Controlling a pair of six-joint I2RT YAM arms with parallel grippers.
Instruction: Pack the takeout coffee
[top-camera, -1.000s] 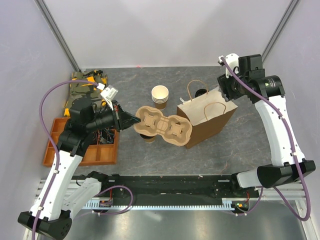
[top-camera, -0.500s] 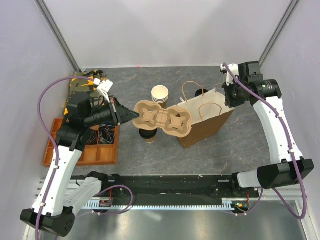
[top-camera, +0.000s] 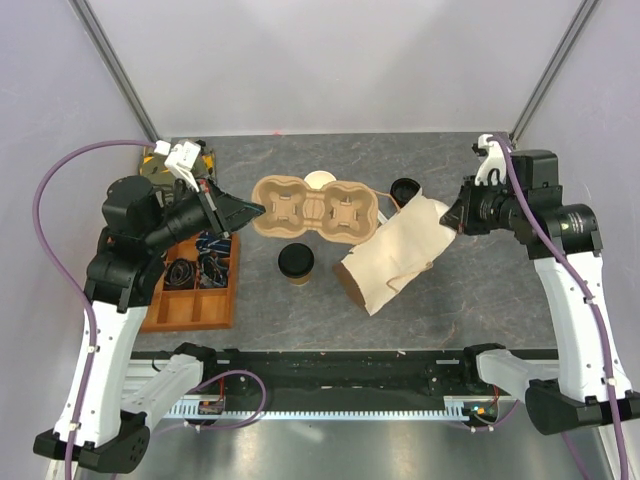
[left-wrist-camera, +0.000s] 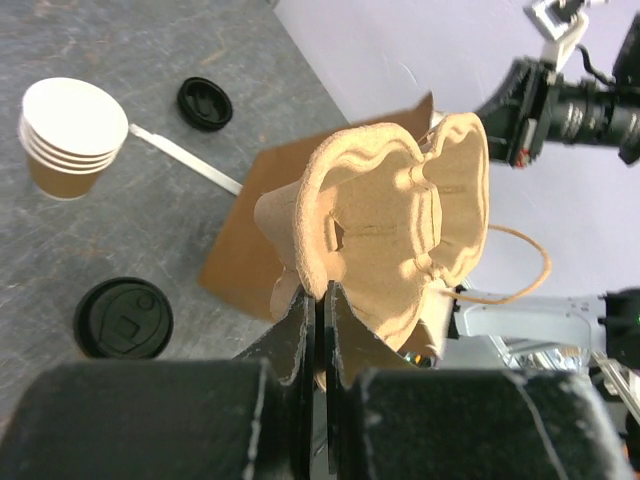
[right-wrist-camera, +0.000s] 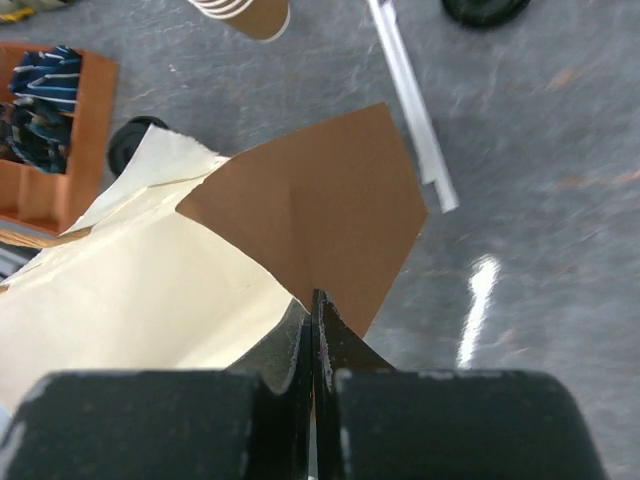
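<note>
The takeout coffee (top-camera: 296, 262), a brown cup with a black lid (left-wrist-camera: 124, 318), stands on the table in front of a moulded pulp cup carrier (top-camera: 315, 208). My left gripper (top-camera: 256, 210) is shut on the carrier's left rim (left-wrist-camera: 390, 220) and holds it in the air. To the right a brown paper bag (top-camera: 395, 255) leans over, tipped. My right gripper (top-camera: 455, 215) is shut on the bag's upper edge (right-wrist-camera: 300, 230), pinching the paper between its fingertips (right-wrist-camera: 314, 300).
A stack of cream-rimmed cups (left-wrist-camera: 70, 135) stands behind the carrier, mostly hidden from above. A loose black lid (top-camera: 406, 188) and a white stick (left-wrist-camera: 185, 158) lie near the bag. An orange compartment tray (top-camera: 190, 290) sits at the left.
My right gripper closed on the bag's edge and drew it toward me, tipping the bag. My left arm carried the carrier back and left, uncovering the lidded cup.
</note>
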